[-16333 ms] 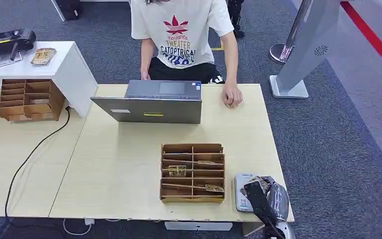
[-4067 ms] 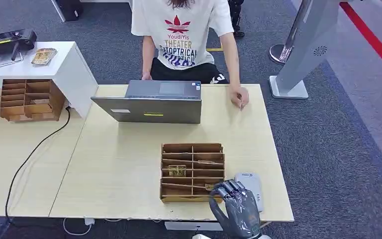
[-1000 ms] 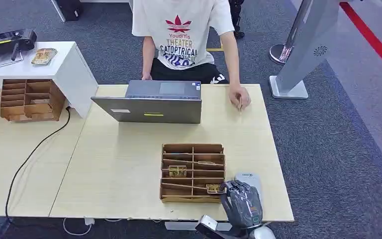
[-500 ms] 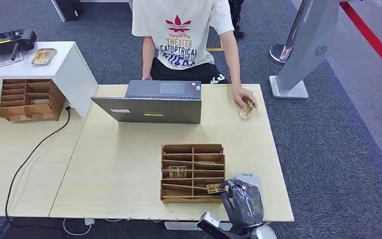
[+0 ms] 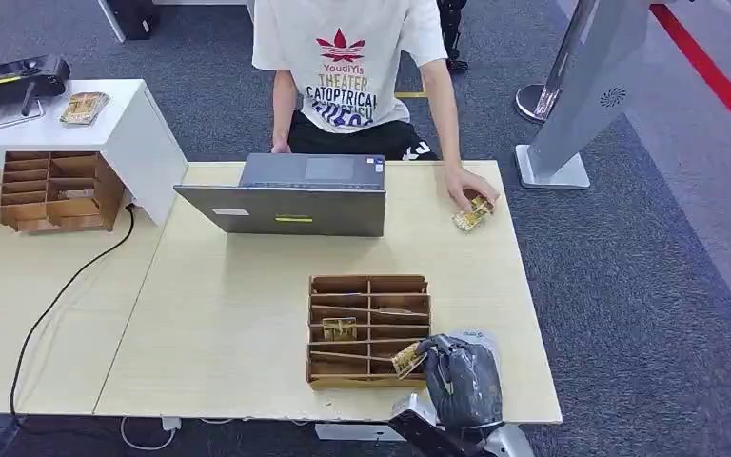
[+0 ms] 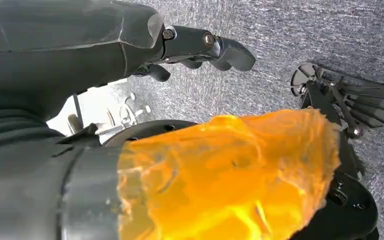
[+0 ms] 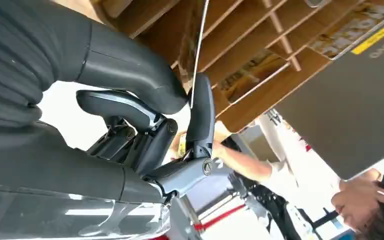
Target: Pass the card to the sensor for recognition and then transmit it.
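- Pinching a small gold-patterned card (image 5: 406, 359), the robot's dark right hand (image 5: 461, 379) sits at the near right edge of the pale wooden table (image 5: 238, 314); thumb and finger (image 7: 201, 107) clamp the card edge-on in the right wrist view.
- Card is tilted at the front right corner of the brown wooden slotted organiser (image 5: 368, 329), touching it or just out of it, I cannot tell.
- White-grey card sensor (image 5: 481, 339) lies flat just beyond the hand, partly covered.
- Left hand (image 6: 200, 47) hangs over grey carpet, fingers open with nothing in them.
- Farther: open grey laptop (image 5: 286, 195); a person's hand (image 5: 466, 186) resting on a second card (image 5: 473, 214).
- Left: adjoining table, second organiser (image 5: 55, 191), white cabinet (image 5: 128, 129).
- Right: grey floor stand (image 5: 585, 86) on carpet.
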### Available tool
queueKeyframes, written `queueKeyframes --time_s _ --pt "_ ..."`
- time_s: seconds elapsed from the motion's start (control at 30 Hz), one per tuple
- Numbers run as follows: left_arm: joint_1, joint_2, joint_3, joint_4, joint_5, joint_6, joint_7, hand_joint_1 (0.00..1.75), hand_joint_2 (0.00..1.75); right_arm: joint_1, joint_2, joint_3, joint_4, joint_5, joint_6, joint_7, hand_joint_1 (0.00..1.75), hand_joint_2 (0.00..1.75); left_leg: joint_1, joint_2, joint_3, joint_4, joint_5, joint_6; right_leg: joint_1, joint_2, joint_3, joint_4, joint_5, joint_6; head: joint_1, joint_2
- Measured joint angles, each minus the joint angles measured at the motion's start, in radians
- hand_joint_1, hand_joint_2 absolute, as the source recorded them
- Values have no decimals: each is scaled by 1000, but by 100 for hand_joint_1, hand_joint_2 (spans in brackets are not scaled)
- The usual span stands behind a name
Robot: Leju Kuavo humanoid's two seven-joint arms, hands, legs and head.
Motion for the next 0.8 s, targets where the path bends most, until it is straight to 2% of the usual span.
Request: queueKeyframes --time_s 0.43,0.47,0.8 --pt "0 0 0 0 0 -3 0 0 0 5 0 -2 -29 -18 7 -6 164 175 0 0 0 0 0 0 0 0 0 0 0 0 0 0" --pt "0 0 0 0 0 -3 0 0 0 5 0 -2 -29 -22 8 -8 168 175 0 0 0 0 0 0 0 0 0 0 0 0 0 0" --pt "1 0 0 0 2 -5 -8 0 0 11 0 -13 -51 -148 53 -58 175 175 0 0 0 0 0 0 0 0 0 0 0 0 0 0"
